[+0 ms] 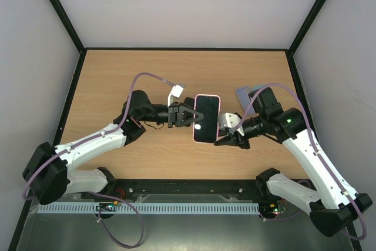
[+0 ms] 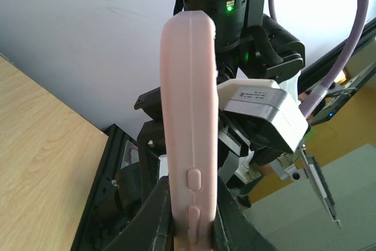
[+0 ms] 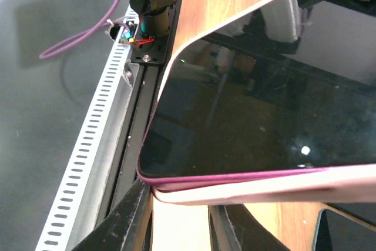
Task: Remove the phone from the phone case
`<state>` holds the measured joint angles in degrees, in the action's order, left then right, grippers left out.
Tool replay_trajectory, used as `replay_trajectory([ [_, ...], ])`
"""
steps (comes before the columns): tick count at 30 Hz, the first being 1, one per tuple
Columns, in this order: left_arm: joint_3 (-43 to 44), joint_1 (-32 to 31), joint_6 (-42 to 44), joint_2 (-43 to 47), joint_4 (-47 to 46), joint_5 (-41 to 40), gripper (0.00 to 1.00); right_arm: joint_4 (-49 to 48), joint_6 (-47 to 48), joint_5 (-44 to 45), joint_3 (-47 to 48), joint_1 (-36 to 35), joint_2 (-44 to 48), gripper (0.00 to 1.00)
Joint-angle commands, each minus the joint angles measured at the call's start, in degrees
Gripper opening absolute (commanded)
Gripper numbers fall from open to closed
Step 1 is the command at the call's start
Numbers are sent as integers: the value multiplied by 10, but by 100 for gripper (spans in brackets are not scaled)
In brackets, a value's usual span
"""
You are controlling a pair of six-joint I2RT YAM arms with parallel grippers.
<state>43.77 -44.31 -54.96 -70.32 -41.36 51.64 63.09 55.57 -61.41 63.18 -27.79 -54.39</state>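
Here, the phone (image 1: pixel 207 123) in its case (image 2: pixel 188 116) is held up: one long edge is clamped by the left gripper (image 1: pixel 192 116), with the right gripper part open at a peeled case corner.

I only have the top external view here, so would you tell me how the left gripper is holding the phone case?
Observer: The left wrist view shows the left gripper shut on the phone case's long edge, right by its two side buttons.
Operator: Thank you. And the right side?
Observer: In the right wrist view, the right gripper has the case's edge across the tips of its parted fingers, near a corner of the phone.
Operator: Is the case loose there?
Observer: A thin split shows at that corner, under the screen's rim. I cannot tell how far it runs.
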Motion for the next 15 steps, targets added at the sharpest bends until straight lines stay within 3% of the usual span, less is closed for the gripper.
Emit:
replay_trajectory([
  [1,24,-2,-93,3,-117,13,3,-24,25,67,11,-1,5,21],
  [6,21,-4,-117,-5,-149,17,2,-40,2,72,12,-2,7,21],
  [12,15,-6,-110,-1,-142,15,2,-109,-132,62,23,-1,7,18],
  [15,10,-6,-104,4,-135,12,3,-115,-155,41,28,0,5,19],
])
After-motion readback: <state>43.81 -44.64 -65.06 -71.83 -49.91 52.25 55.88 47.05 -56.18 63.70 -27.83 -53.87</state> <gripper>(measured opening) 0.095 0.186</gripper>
